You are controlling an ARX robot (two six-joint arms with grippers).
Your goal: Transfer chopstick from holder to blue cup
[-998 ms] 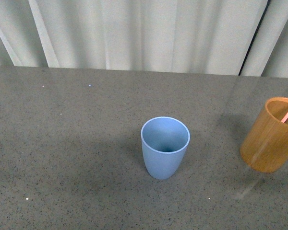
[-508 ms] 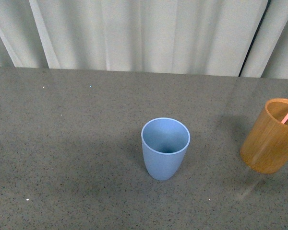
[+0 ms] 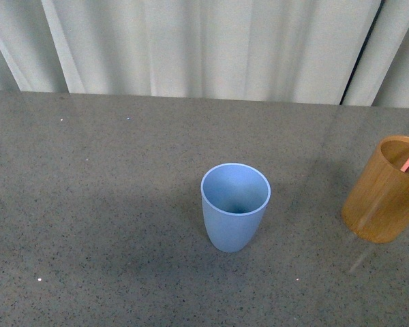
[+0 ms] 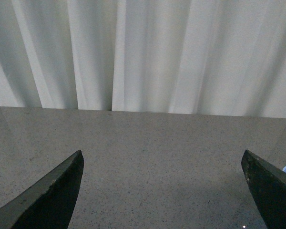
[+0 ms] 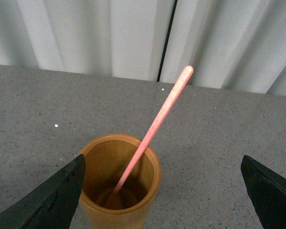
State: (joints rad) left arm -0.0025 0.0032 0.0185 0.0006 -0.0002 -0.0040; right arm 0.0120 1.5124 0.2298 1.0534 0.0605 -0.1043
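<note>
Pink chopstick [image 5: 155,128] leans in holder [image 3: 378,204]; blue cup [image 3: 235,218] looks empty; end effectors [image 4: 162,157] [image 5: 162,157] released.

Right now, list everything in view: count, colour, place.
blue cup: one, light blue, upright near the middle of the table
wooden holder: one, orange-brown, to the right of the blue cup and apart from it
chopstick: one, salmon pink, standing tilted inside the wooden holder
table: one, speckled grey, under both cups
curtain: white, pleated, behind the table
left gripper: one, dark, open, over bare table
right gripper: one, dark, open, facing the wooden holder
</note>
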